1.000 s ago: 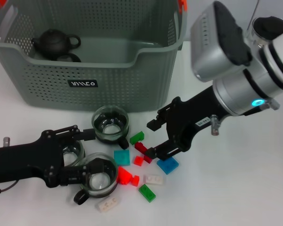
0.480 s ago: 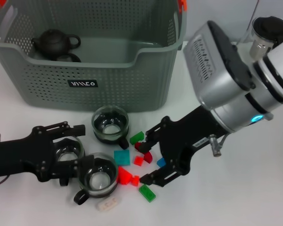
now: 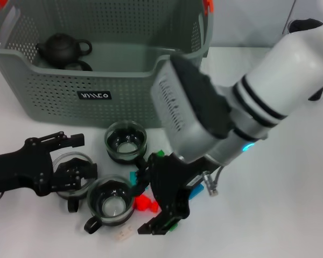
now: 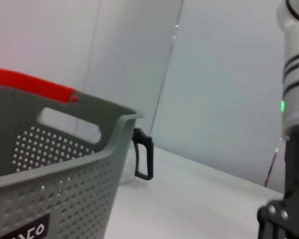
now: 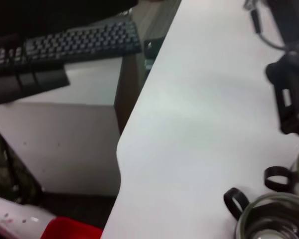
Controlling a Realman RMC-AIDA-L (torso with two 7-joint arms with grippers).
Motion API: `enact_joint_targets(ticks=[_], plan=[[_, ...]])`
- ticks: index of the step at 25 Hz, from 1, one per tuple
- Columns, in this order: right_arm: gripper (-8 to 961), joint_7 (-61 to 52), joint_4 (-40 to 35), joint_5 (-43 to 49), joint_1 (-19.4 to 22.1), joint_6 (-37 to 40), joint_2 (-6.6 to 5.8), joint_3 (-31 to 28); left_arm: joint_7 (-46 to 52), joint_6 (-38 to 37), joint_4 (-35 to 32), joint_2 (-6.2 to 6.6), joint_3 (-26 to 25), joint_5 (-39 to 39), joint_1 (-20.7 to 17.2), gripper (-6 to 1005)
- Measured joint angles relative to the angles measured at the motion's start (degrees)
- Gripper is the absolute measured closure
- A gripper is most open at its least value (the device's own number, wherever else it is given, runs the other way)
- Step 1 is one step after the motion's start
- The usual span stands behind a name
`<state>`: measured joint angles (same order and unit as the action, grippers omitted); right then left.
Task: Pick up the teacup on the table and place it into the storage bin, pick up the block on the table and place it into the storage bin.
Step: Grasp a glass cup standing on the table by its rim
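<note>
Three glass teacups stand in front of the storage bin [image 3: 54, 88]: one [image 3: 125, 141] nearest the bin, one [image 3: 111, 205] at the front, and one [image 3: 64, 160] on the left. My left gripper [image 3: 74, 171] is open, with its fingers above the left teacup. My right gripper [image 3: 151, 198] is open and low over the scattered blocks, with a red block [image 3: 144, 203] below its fingers. A white block [image 3: 124, 232] lies in front of it. The front teacup [image 5: 274, 219] also shows in the right wrist view.
A black teapot [image 3: 62, 48] sits inside the bin. Teal [image 3: 133, 176], green [image 3: 160, 153] and blue [image 3: 195, 191] blocks lie partly under the right arm. The bin's orange handle clip [image 4: 30, 82] shows in the left wrist view. The table edge [image 5: 124, 134] drops off beside a keyboard [image 5: 65, 47].
My right arm swung left and forward, bringing its gripper down over the red block. My left gripper drew back to the left, away from the front teacup, and now is above the left one.
</note>
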<state>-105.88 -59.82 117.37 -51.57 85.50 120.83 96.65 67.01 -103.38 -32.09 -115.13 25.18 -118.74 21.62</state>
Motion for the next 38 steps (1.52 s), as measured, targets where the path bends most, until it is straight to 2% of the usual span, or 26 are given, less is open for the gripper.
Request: enact_joint_targets(ticks=[5,13,20,28,38], plan=[[234,1.55,3.72,-0.37,-2.94,-3.41,0.02,4.74,0.14,0.31,0.0,-0.2,-0.26,0.37,-0.26,157],[234,4.95,3.83,-0.21,-3.8,-9.32,0.19,11.34,0.14,1.07,0.22,-0.34,-0.93,0.52,-0.29,158],[234,7.61,3.29,0.0,-4.16,-12.4,0.28,12.97,0.14,1.14,0.34,-0.35,-1.03,0.54,-0.26,158],[234,10.93,3.81,0.21,-4.72,-18.36,0.29,18.53,0.15,1.17,0.54,-0.41,-2.26,0.54,-0.34,157],[234,13.64,6.41,0.16,-5.95,-21.06,0.71,21.07,0.23,1.25,1.14,-0.45,-2.42,0.54,-0.53,157]])
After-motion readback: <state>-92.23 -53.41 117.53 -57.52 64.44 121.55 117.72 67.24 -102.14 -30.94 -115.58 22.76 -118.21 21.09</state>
